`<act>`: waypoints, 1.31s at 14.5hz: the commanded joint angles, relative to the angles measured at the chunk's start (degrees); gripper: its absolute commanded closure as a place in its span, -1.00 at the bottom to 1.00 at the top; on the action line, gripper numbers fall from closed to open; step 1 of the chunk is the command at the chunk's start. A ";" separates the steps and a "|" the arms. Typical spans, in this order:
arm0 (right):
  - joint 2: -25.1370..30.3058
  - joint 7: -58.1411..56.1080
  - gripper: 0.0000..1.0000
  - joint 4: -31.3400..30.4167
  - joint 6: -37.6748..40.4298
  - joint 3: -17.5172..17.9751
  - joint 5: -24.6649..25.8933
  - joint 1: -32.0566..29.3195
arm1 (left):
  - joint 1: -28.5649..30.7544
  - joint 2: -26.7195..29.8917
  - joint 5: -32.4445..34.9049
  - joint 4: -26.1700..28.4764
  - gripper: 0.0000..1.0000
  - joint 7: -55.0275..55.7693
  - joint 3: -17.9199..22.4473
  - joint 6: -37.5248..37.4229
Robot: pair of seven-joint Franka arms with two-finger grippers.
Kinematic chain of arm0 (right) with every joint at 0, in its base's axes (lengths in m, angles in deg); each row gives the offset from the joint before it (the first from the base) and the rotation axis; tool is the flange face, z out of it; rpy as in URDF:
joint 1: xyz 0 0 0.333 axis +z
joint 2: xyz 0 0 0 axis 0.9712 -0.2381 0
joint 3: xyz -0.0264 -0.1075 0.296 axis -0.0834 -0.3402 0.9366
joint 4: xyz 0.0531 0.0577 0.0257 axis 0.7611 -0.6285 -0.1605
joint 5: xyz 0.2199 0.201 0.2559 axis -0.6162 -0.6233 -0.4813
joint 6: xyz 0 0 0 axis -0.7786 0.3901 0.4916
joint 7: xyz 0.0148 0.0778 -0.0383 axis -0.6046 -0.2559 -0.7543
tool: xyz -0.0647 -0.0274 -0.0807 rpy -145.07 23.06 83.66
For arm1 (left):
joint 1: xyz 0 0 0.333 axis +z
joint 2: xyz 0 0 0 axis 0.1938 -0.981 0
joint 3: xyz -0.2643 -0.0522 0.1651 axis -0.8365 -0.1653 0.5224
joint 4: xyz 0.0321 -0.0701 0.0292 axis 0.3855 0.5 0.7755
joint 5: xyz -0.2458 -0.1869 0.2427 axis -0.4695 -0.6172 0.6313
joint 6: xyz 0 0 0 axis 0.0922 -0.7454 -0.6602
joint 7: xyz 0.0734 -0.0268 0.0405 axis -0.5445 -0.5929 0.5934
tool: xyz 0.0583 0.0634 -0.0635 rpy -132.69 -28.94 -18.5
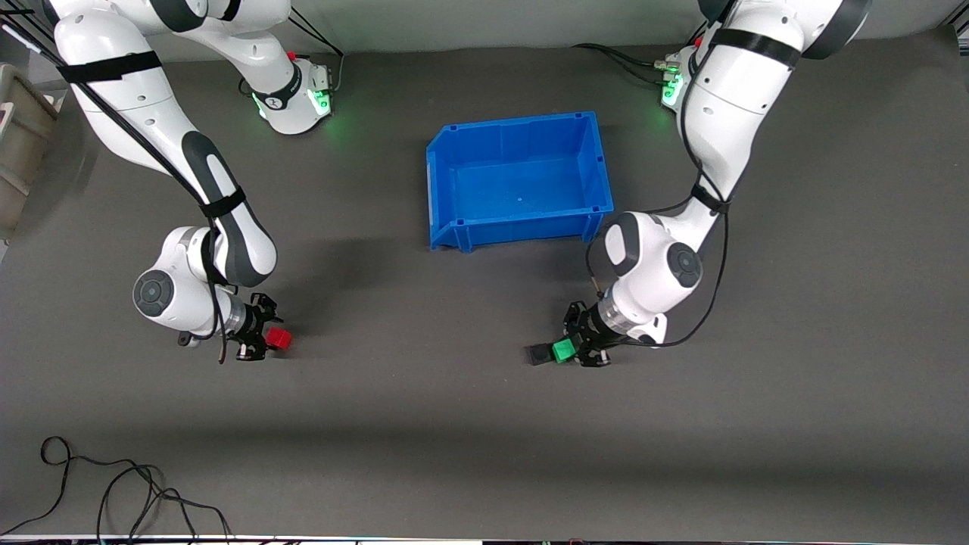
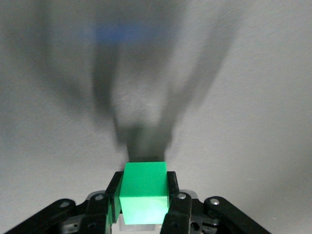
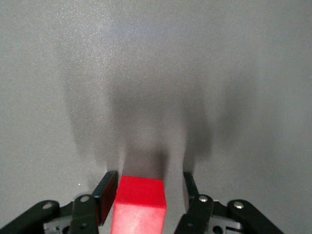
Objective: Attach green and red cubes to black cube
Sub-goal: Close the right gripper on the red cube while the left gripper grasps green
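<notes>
The green cube [image 1: 563, 350] sits between the fingers of my left gripper [image 1: 569, 350], low at the table and nearer the front camera than the blue bin. The black cube [image 1: 539, 353] lies right beside the green cube, on the side toward the right arm's end, and looks to touch it. In the left wrist view the gripper [image 2: 144, 184] is shut on the green cube [image 2: 144, 192], and the black cube is hidden. My right gripper [image 1: 269, 339] is low at the red cube [image 1: 279, 338]. In the right wrist view it [image 3: 150, 187] is open, with the red cube [image 3: 140, 202] between the fingers and a gap on one side.
The blue bin [image 1: 447, 182] stands in the middle of the table, farther from the front camera than both grippers; it shows as a blue blur in the left wrist view [image 2: 131, 31]. Loose cables [image 1: 113, 492] lie near the front edge. A beige box [image 1: 19, 144] stands at the right arm's end.
</notes>
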State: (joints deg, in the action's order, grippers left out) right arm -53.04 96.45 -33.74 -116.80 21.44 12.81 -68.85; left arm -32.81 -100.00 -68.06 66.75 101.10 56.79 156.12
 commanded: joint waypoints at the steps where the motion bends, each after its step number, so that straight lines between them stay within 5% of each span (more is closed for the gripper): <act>1: -0.77 -1.40 -0.17 0.79 -1.13 -0.24 -2.78 0.10 | -2.19 -1.30 -0.13 -1.28 0.90 1.61 1.62 0.94; 5: -0.78 -1.40 0.34 1.41 -1.13 -0.15 -3.57 0.27 | -2.28 -1.13 1.89 -1.36 0.90 1.43 1.62 0.33; 9: -0.78 -1.23 0.56 1.50 -1.48 -0.15 -3.66 0.45 | -3.24 -1.13 8.30 -2.42 0.91 0.90 1.35 -0.73; 11: -0.78 -1.49 0.94 2.03 -1.48 -0.06 -3.66 0.45 | -3.68 -1.30 11.72 -3.29 0.91 0.20 1.27 -1.60; 16: -0.78 -1.40 1.00 4.48 0.00 0.38 -3.66 0.54 | -3.86 -3.67 14.11 -8.39 0.91 0.20 1.09 -6.44; 19: -0.95 -0.52 1.00 10.19 8.34 1.52 -4.36 1.76 | -4.21 -4.82 13.32 -9.54 0.90 0.90 1.09 -6.44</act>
State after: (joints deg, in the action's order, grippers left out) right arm -53.13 96.45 -28.35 -113.23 22.55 10.86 -68.54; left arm -35.94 -103.00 -54.78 59.92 101.22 57.14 150.60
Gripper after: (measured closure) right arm 0.608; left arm 0.604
